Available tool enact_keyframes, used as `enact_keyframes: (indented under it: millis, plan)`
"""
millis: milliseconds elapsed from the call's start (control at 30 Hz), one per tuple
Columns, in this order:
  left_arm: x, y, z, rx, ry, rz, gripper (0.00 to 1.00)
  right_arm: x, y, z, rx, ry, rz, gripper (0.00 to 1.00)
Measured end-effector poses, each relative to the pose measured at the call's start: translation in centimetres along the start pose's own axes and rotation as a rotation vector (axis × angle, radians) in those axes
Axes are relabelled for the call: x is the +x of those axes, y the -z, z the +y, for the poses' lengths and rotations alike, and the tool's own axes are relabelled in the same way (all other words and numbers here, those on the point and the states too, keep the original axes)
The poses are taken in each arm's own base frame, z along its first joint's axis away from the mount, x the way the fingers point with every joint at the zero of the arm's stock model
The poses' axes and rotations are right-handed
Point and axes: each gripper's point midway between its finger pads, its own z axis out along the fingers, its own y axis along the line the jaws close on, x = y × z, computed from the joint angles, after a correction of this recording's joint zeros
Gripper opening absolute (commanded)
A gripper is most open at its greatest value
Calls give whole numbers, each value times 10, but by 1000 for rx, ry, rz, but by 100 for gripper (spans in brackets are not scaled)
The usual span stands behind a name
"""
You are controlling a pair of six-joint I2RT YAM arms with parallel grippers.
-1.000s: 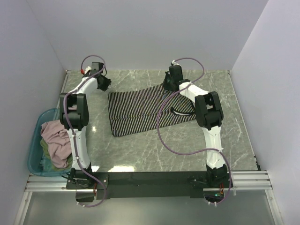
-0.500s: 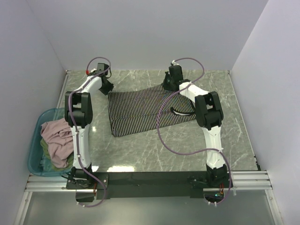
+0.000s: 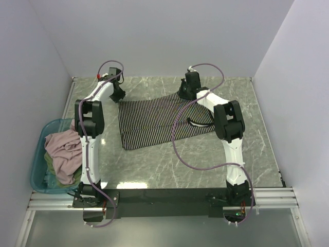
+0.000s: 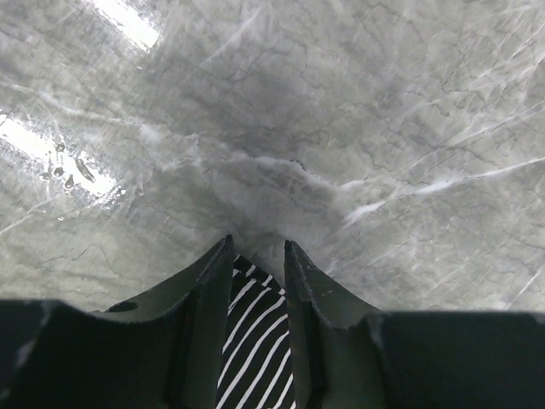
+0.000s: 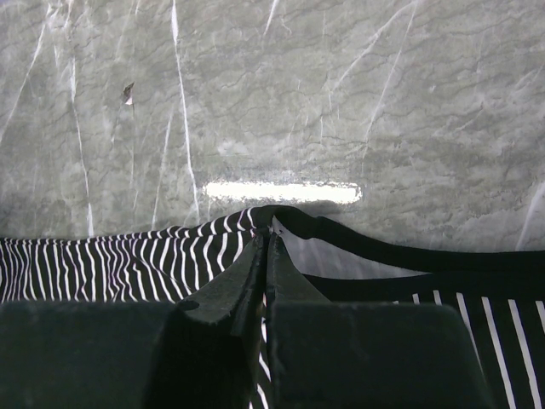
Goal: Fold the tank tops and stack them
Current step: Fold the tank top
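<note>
Stripes mark the top [image 3: 149,123], spread flat near the far edge of the table [image 3: 205,164] for folding. Your right gripper [image 5: 268,232] is pinched shut on its far edge; your left gripper [image 4: 258,245] straddles the far-left corner, jaws parted, probably so both can lift together.

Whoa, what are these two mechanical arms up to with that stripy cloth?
They are working on a black-and-white striped tank top spread out on the marble table. The right gripper is pinched shut on the top's dark-edged far rim. The left gripper is open at the far left corner, with striped cloth between its fingers but not clamped. They seem about to lift that edge for a fold. A pink top lies crumpled in the teal tub on the left.
</note>
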Motion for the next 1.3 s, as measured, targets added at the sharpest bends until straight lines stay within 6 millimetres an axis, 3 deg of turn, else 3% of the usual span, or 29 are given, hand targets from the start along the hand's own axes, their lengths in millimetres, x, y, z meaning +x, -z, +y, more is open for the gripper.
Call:
enact_keyframes:
  millis: [467,633,667,800,1167,1300]
  plan:
    - [13,4,-1,-66,-112,-53,39,0,0,0,-3,0,2,4]
    - [13,4,1,-72,-133,-55,27,0,0,0,-7,-2,4,3]
    - [13,4,1,-73,-134,-54,18,0,0,0,-8,-2,4,3]
    - [13,4,2,-74,-144,-54,0,0,0,0,-11,-3,6,3]
    - [12,5,2,-72,-161,-55,0,-1,0,0,-14,-3,0,2]
    - [15,17,11,-76,-164,-53,1,6,2,-3,-11,-4,7,0]
